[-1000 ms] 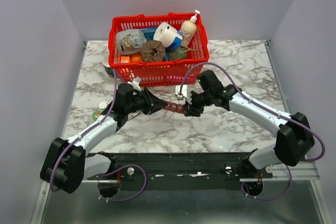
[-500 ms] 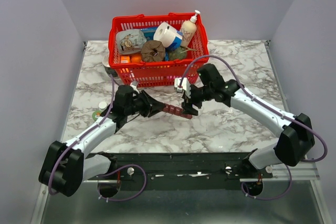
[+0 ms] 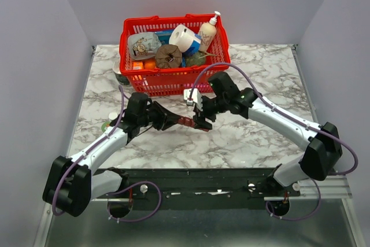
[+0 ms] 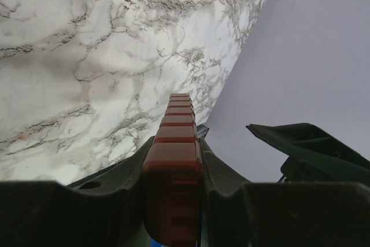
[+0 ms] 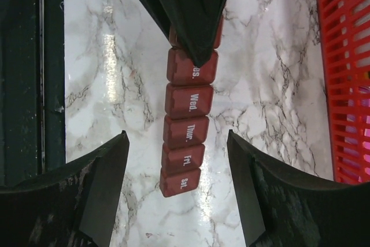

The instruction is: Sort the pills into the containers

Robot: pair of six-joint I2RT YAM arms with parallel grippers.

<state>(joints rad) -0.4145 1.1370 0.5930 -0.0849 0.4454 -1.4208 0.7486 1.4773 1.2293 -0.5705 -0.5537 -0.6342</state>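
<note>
pill organizer [image 5: 186,102]: glossy dark red plastic | table [image 5: 104,85]: shiny marble-look

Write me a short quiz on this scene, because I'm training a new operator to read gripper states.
1. True or false: the right gripper has its jaws open.
2. What holds the pill organizer? A. the left gripper B. the right gripper C. neither; it lies loose on the table
3. Fill in: in the right wrist view, the day label at the pill organizer's free end reads ____.

Key
1. True. The jaws stand wide apart, with the strip between them in the right wrist view.
2. A. Its jaws are clamped on one end of the strip.
3. Sat.
</note>
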